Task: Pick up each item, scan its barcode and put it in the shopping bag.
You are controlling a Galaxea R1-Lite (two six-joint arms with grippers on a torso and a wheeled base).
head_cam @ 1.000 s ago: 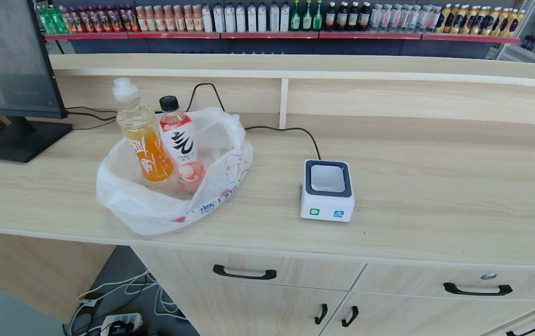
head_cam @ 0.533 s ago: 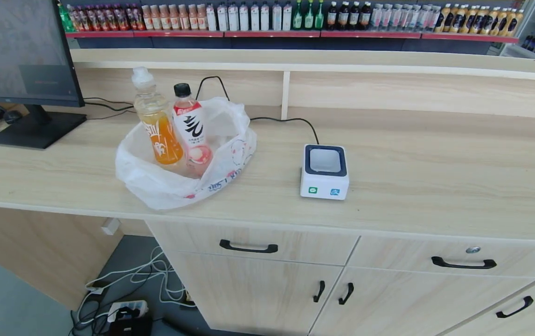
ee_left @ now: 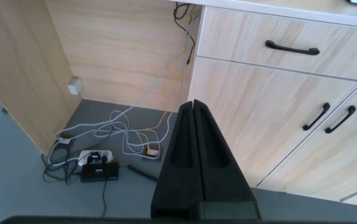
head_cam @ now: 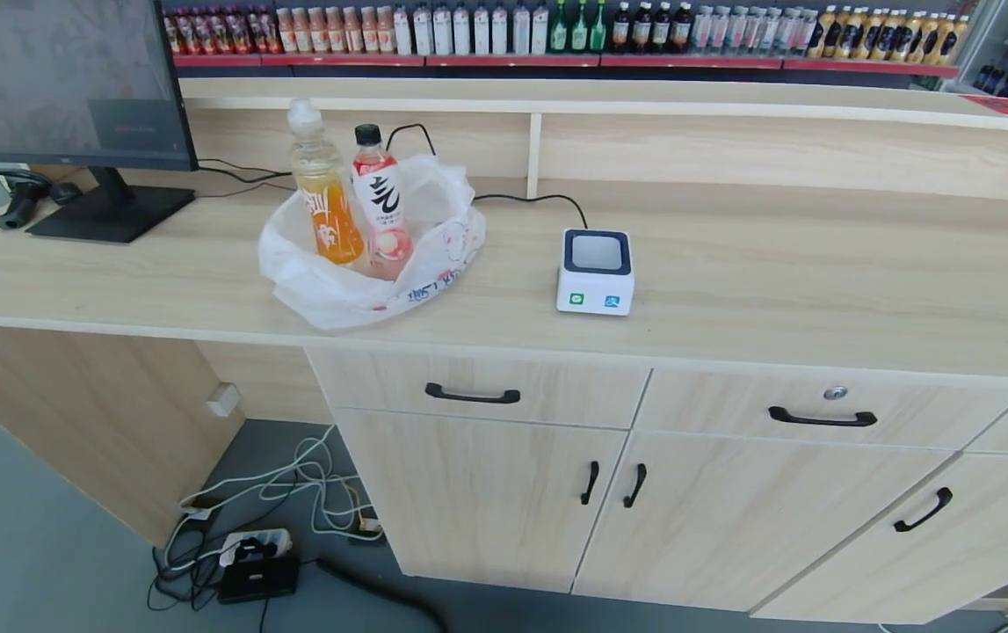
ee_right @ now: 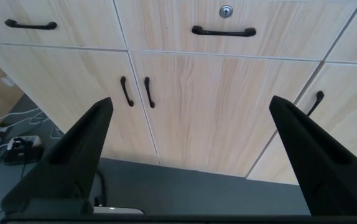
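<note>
A white plastic shopping bag (head_cam: 341,286) sits on the wooden counter (head_cam: 785,281), holding two upright bottles: an orange drink bottle (head_cam: 321,189) and a pink-and-white labelled bottle (head_cam: 383,204). To the bag's right stands the small white barcode scanner (head_cam: 595,272) with a dark-rimmed window on top. My left gripper (ee_left: 194,107) is shut with nothing in it, hanging low in front of the cabinet doors. My right gripper (ee_right: 191,112) is open wide, empty, facing the cabinet doors below the counter.
A monitor (head_cam: 64,79) on a black stand occupies the counter's left end, with a hand-held scanner (head_cam: 16,198) beside it. A raised ledge (head_cam: 732,110) backs the counter; shelves of drinks (head_cam: 556,31) lie beyond. Cables and a power strip (head_cam: 249,554) lie on the floor.
The head camera has pulled back and away from the counter, so bag, bottles and scanner appear smaller and higher. Nothing on the counter has moved.
</note>
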